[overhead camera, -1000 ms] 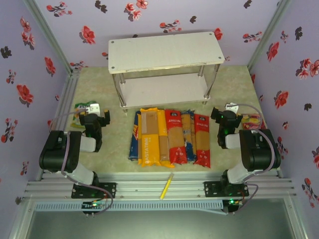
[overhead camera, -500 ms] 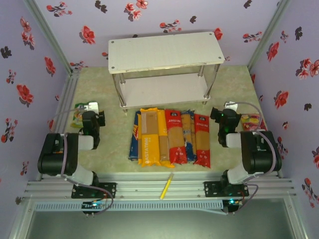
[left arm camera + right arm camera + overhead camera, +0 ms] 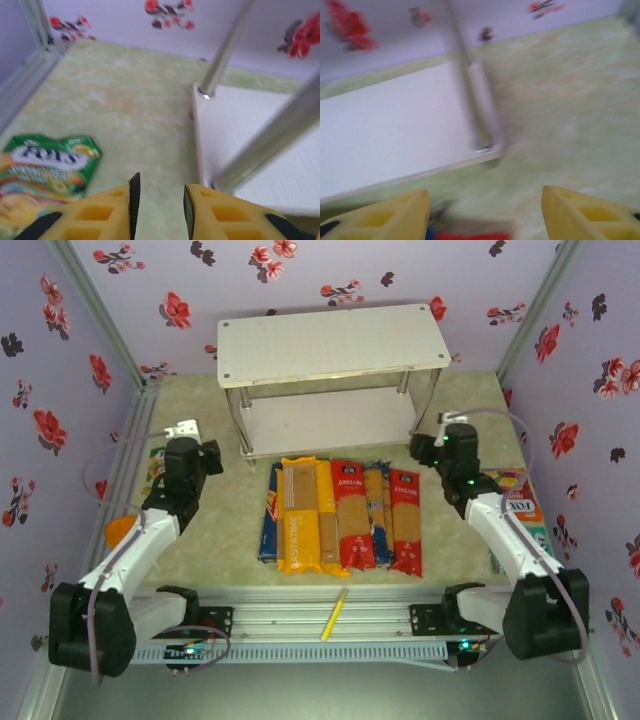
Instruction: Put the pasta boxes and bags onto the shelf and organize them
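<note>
The pasta packs lie side by side in a row in front of the shelf [image 3: 330, 345]. From left to right there is a dark-blue box [image 3: 267, 525], a yellow-orange bag [image 3: 300, 515], red bags [image 3: 350, 510] and a red-ended bag [image 3: 405, 520]. My left gripper [image 3: 203, 453] hovers left of the row near the shelf's front left post. In the left wrist view the left gripper [image 3: 159, 200] has a narrow empty gap. My right gripper [image 3: 437, 445] is by the front right post. In the right wrist view the right gripper [image 3: 485, 210] is open wide above a blurred red bag end [image 3: 470, 235].
A green sweets packet [image 3: 45, 170] lies on the table left of my left gripper. Another colourful packet [image 3: 518, 498] lies beside the right arm. A yellow pen [image 3: 335, 613] rests on the front rail. The shelf's lower board [image 3: 250, 135] and silver posts [image 3: 480, 105] stand close ahead.
Both arms have stretched forward from folded poses toward the shelf's front corners. The left jaws have narrowed a lot, and the right jaws somewhat.
</note>
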Motion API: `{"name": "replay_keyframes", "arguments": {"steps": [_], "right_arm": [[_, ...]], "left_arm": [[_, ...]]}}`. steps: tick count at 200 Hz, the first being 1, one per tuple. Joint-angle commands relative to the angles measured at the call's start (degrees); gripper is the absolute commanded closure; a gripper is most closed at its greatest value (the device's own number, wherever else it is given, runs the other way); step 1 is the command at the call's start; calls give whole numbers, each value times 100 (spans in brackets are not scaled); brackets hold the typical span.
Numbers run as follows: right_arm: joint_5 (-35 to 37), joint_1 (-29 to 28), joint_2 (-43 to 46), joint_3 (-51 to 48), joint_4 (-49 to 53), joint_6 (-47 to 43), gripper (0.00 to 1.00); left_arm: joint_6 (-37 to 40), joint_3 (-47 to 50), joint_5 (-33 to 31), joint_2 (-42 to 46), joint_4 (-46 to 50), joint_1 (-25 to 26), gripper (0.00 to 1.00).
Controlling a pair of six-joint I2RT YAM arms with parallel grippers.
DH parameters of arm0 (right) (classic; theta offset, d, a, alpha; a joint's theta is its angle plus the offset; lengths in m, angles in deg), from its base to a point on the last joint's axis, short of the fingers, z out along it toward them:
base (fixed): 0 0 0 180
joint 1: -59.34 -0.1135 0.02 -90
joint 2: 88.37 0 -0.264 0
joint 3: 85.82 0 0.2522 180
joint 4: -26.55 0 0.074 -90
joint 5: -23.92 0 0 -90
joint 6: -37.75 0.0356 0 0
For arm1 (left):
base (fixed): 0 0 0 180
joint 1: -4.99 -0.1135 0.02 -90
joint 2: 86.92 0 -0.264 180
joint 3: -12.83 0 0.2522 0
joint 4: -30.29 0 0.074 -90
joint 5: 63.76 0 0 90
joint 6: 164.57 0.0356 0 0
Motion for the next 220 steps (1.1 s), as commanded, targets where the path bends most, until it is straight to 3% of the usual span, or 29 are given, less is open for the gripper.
{"name": "replay_keyframes", "arguments": {"steps": [1, 31, 53, 72, 113, 220], "right_arm": [[402, -1190, 460, 353, 1826, 688, 36], [915, -2891, 370, 709, 2371, 1885, 31], [1555, -4143, -203, 1208, 2978, 2379, 29], [1696, -4793, -947, 1792, 3527, 2654, 28], [1285, -5294, -2340, 2901, 4229, 3023, 27], [670, -5551, -3718, 3932, 5123, 3604, 20]], "left_arm": [[-463, -387, -461, 67, 1057, 298, 69], [-642, -664, -475, -126, 1524, 331, 67], [-774, -674, -444, -93, 1636, 341, 63], [-871, -675, -424, -82, 1760, 334, 61], [-1044, -639, -259, 11, 2013, 334, 60], [-1138, -275, 157, 270, 2010, 339, 55]]}}
